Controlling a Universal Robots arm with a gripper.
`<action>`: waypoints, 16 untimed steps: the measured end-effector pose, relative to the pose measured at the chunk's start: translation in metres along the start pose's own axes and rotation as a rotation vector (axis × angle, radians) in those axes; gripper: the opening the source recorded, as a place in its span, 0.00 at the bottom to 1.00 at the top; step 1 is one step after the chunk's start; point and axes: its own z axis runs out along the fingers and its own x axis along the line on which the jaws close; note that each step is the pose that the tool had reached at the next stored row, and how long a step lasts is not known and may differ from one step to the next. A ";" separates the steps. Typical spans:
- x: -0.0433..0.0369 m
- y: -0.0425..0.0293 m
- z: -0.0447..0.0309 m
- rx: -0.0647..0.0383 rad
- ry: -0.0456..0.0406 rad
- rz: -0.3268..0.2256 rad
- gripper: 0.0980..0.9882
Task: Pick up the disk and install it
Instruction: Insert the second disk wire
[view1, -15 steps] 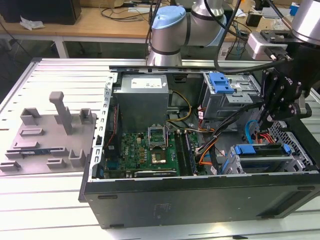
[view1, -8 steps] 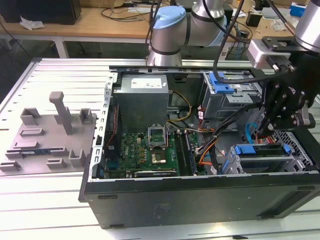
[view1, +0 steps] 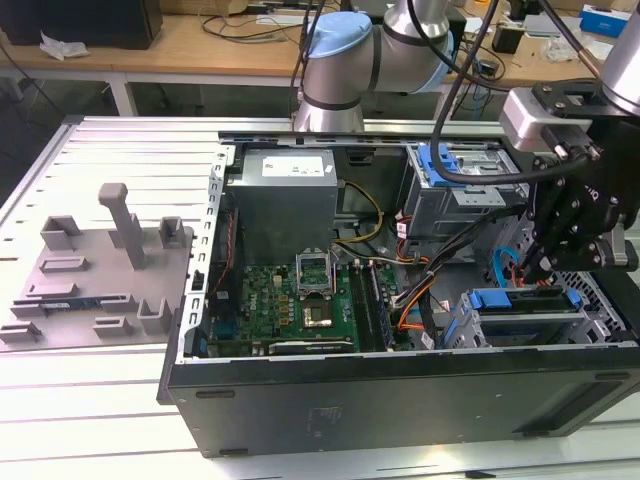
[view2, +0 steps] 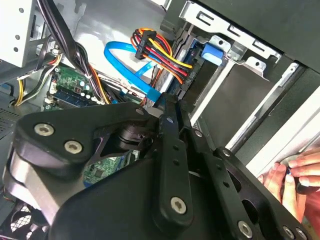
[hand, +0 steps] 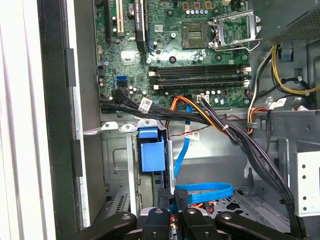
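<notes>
Claw (view1: 541, 262) hangs above the disk (view1: 527, 301) seated in its bay.

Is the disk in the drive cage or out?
In: the disk sits inside the drive cage, just under the gripper.

Open computer case (view1: 190, 330) on the table — green motherboard (view1: 290, 300) inside, grey power supply (view1: 288, 200) beside it.

my gripper (view1: 545, 262) was matt black metal with bright steel screws. the computer case (view1: 400, 400) looked like dull grey sheet metal, its drive cage (hand: 117, 165) bare and smooth. the bracket (hand: 151, 155) was bright blue plastic, the flat cable (view2: 131, 67) glossy blue, and the board (hand: 190, 55) green and lacquered.
</notes>
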 end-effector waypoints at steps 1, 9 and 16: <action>0.0001 0.0000 0.0001 0.000 -0.0002 0.000 0.07; 0.0038 -0.0018 0.0002 0.000 -0.0002 0.000 0.07; 0.0029 -0.0021 0.0003 0.000 -0.0001 0.000 0.07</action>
